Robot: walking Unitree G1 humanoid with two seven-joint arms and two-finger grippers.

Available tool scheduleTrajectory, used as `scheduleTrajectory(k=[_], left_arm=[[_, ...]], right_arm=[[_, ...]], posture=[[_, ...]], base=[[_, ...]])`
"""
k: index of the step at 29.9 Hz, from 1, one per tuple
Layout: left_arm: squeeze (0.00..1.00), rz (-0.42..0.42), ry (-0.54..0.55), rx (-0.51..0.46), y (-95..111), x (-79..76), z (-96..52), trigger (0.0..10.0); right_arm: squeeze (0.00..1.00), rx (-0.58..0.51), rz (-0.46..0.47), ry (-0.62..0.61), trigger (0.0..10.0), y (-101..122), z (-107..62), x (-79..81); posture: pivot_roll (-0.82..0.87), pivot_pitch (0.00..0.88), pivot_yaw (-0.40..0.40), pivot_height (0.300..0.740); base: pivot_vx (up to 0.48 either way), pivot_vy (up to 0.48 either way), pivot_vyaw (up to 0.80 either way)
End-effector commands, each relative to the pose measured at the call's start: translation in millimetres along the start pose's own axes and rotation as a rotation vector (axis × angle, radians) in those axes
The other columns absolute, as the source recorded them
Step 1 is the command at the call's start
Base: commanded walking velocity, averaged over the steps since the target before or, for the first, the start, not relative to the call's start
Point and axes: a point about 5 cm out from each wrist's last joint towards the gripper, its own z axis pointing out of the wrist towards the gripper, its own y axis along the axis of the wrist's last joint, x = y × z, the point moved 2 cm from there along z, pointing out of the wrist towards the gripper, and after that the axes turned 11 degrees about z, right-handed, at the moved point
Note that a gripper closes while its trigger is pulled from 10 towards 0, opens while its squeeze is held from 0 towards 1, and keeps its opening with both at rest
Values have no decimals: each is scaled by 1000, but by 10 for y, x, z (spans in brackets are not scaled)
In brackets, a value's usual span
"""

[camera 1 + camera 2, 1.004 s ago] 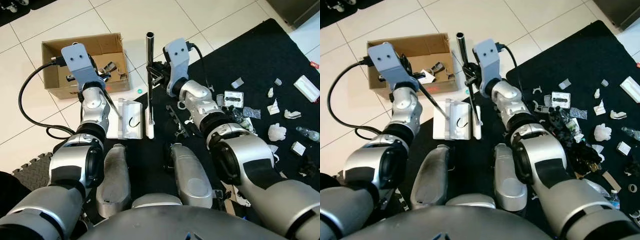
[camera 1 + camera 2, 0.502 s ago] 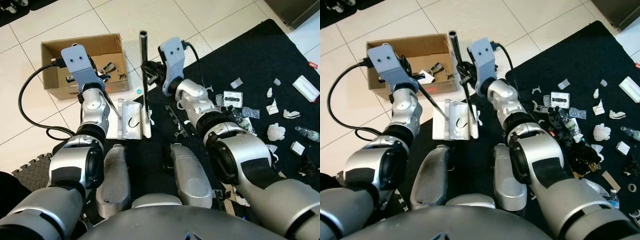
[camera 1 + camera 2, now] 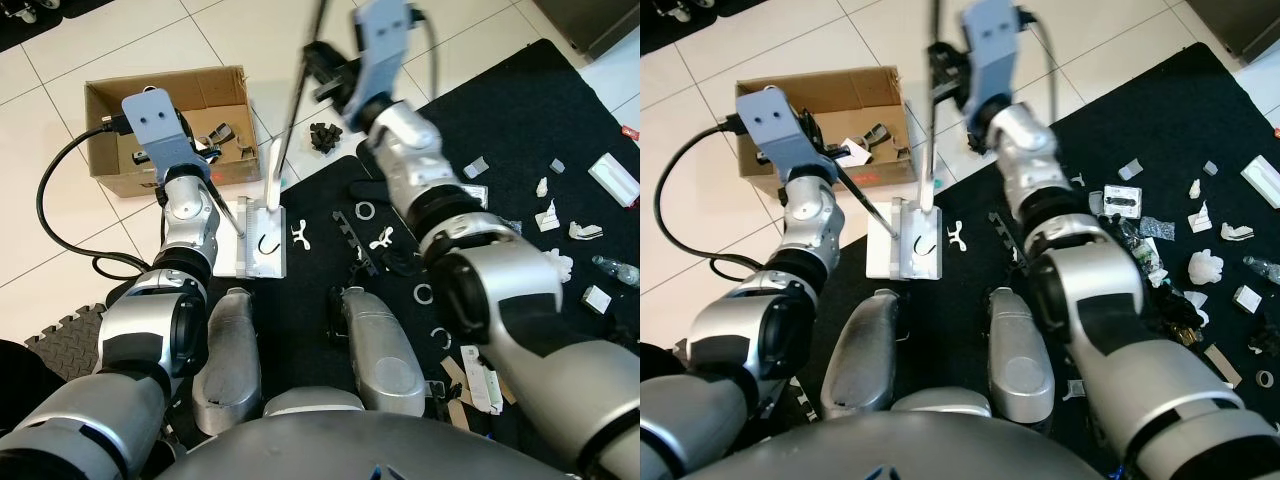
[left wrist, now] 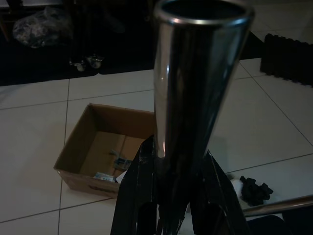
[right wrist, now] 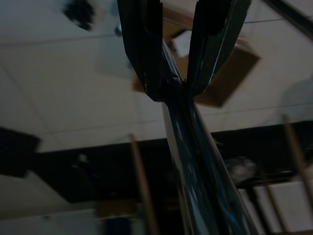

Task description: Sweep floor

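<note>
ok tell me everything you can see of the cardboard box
The cardboard box is plain brown corrugated card, open at the top. It sits upright on the white tiled floor, off the black mat, ahead and to the robot's left. Inside lie a few small dark and white scraps. Faint red print shows on its near side. The left gripper, shut on a metal pole, hangs in front of it without touching.

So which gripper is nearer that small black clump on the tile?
The right gripper: it grips the broom handle just above the black clump. The left gripper, holding the dustpan handle, sits over by the cardboard box.
</note>
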Motion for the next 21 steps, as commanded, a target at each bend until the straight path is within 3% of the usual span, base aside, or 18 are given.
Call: scheduleTrajectory(k=[1,7,10,21], left_arm=[[0,27,-16,121,-285,-2,-117,10000],[0,33,-17,115,-280,13,-111,10000],[0,41,-12,112,-301,48,-124,10000],[0,55,-5,117,-348,101,-147,10000]], right_arm=[[0,-10,-1,-49,10000,-4,-54,-113],[0,41,-22,-58,10000,-156,-137,-162],[0,115,-17,-35,10000,-382,-183,-72],[0,236,22,7,10000,-742,-306,56]], posture=[[-48,160,-41,740],[-36,172,-36,740],[-14,197,-31,740],[-6,212,-27,740]], base=[[0,0,0],[0,0,0],[0,0,0],[0,0,0]])
